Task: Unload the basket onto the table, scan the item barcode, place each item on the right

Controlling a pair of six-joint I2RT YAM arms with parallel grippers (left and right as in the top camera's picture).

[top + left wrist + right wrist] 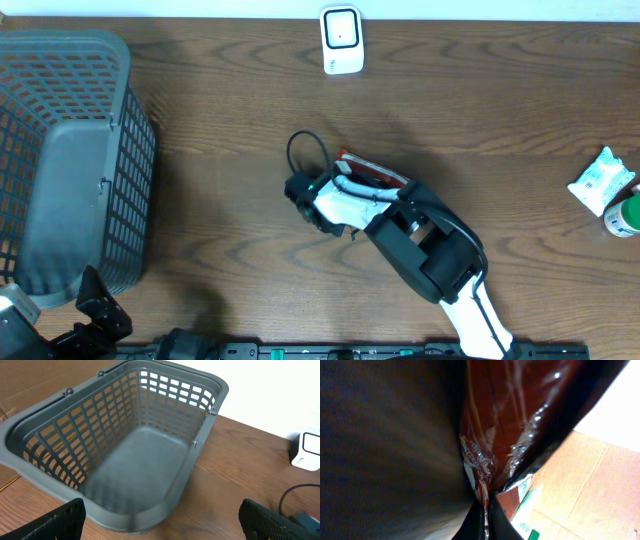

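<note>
The item is a shiny red-brown packet [377,173] lying mid-table, mostly covered by my right arm. My right gripper [338,180] sits at the packet's right end. In the right wrist view, the gripper [486,521] is shut on the packet's [510,425] thin edge, which is pinched between the dark fingertips. The white scanner [341,40] stands at the table's far edge, well apart from the packet; it also shows at the right edge of the left wrist view as the scanner [307,451]. My left gripper [162,527] is open and holds nothing, near the table's front left [100,312].
A large grey mesh basket [120,90] fills the left side, with its rim [30,467] right before the left gripper. A white pouch [602,180] and a green-and-white bottle [622,215] lie at the right edge. A black cable loops [305,148] behind the right wrist.
</note>
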